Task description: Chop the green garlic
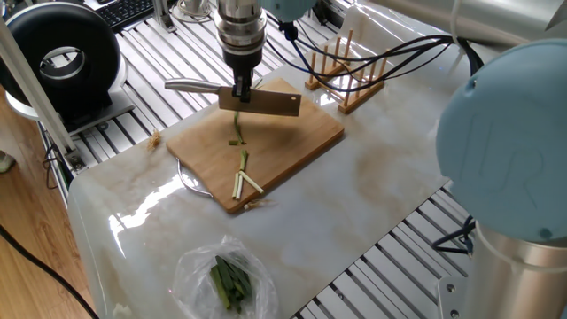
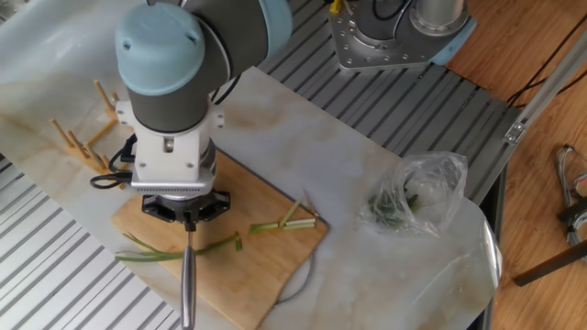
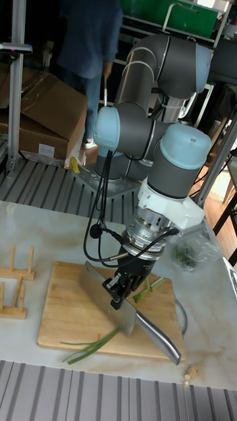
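My gripper [image 1: 241, 89] is shut on a cleaver [image 1: 270, 102], its steel handle [image 1: 190, 85] sticking out to the left. The blade hangs just above the bamboo cutting board [image 1: 297, 142], crosswise over the green garlic [image 1: 236, 129]. In the other fixed view the gripper [image 2: 191, 218] stands over the long stalk [image 2: 174, 251], whose green tips reach past the board's edge. Short cut sticks [image 1: 244, 177] lie near the board's front corner, also visible as cut sticks [image 2: 286, 222]. The tall fixed view shows the gripper [image 3: 122, 293], the tilted blade [image 3: 105, 295] and the stalk [image 3: 92, 347] beneath.
A clear plastic bag of dark green leaves [image 1: 226, 279] lies at the table's near end. A wooden peg rack [image 1: 347, 75] stands behind the board. A metal ring [image 1: 190, 183] pokes out under the board. A black round device [image 1: 62, 55] sits at the left.
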`<state>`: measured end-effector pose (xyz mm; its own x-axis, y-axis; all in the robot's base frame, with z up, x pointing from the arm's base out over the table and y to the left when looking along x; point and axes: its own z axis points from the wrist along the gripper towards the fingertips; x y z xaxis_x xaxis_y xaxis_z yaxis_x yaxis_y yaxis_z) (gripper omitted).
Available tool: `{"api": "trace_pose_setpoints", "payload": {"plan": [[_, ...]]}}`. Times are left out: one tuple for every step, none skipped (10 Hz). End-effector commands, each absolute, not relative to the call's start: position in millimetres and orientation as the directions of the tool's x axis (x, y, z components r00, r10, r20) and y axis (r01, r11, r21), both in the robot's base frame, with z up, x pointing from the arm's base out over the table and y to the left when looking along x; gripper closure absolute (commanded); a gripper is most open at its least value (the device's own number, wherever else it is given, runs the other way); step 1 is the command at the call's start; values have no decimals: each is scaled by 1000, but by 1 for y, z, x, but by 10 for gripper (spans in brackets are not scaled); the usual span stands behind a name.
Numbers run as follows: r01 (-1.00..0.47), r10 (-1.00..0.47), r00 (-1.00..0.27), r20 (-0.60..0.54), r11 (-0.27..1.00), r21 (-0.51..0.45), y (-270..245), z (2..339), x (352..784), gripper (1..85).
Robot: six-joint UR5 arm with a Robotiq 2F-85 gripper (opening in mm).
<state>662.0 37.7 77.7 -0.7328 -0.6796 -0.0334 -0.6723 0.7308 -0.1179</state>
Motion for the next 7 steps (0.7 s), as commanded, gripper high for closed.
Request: {"api": "trace_pose_setpoints", "payload": {"plan": [[-670, -676, -737, -20, 733, -117, 33, 75, 660, 843], [-670, -676, -737, -17, 733, -117, 32, 74, 660, 843], [-670, -676, -737, -19, 734, -115, 33, 74, 660, 843], [-670, -675, -737, -17, 734, -111, 35, 73, 659, 843], [-673, -677, -736, -4, 731, -114, 33, 72, 657, 843], [-674, -678, -735, 8, 729, -117, 31, 71, 655, 843], [-674, -678, -735, 11, 729, -116, 30, 70, 654, 843]]}}
